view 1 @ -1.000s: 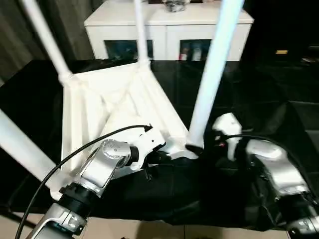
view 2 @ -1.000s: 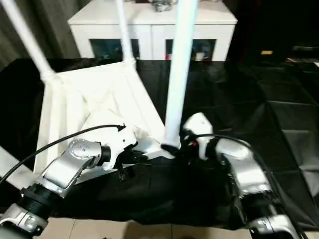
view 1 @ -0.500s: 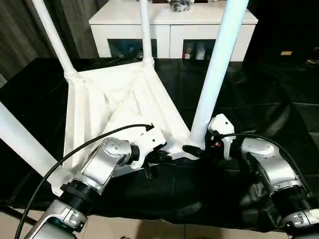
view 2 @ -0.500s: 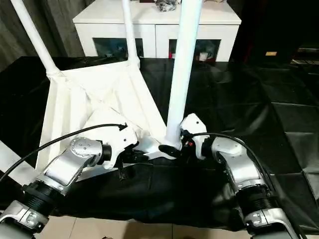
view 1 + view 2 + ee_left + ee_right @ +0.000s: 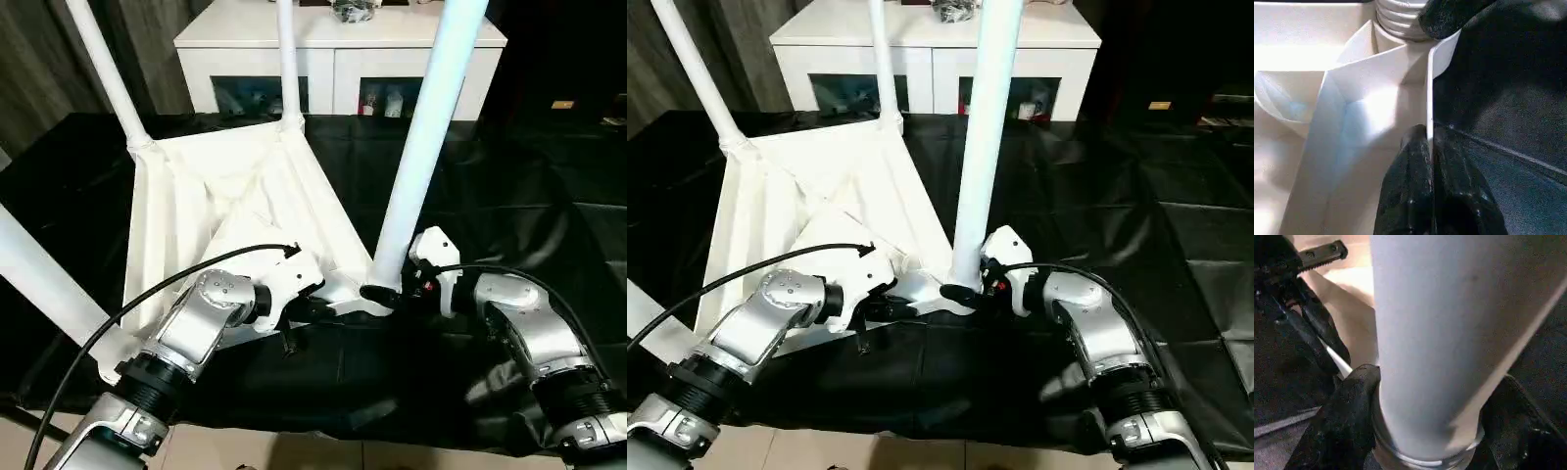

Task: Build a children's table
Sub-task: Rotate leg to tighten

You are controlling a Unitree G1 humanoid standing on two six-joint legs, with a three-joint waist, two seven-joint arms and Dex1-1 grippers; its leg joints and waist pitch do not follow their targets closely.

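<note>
The children's table (image 5: 225, 196) lies upside down on black cloth, its ribbed underside facing up and its white legs standing up from the corner sockets. At the near right corner, my left gripper (image 5: 318, 305) is shut on the thin rim wall (image 5: 1429, 88) of the top. My right gripper (image 5: 384, 294) sits at the base of the near right leg (image 5: 421, 147). Its black fingers (image 5: 1347, 421) press on both sides of the leg just above the threaded collar (image 5: 1425, 458).
Three other legs rise at the far left (image 5: 103, 69), far middle (image 5: 286, 59) and near left (image 5: 39, 284). A white low cabinet (image 5: 333, 49) with dark glass openings stands behind. Black cloth (image 5: 529, 196) covers the surface, and its front edge is just below my forearms.
My right gripper has come in toward the near right leg's base, and its fingers have narrowed around it. The left gripper has kept its hold on the rim.
</note>
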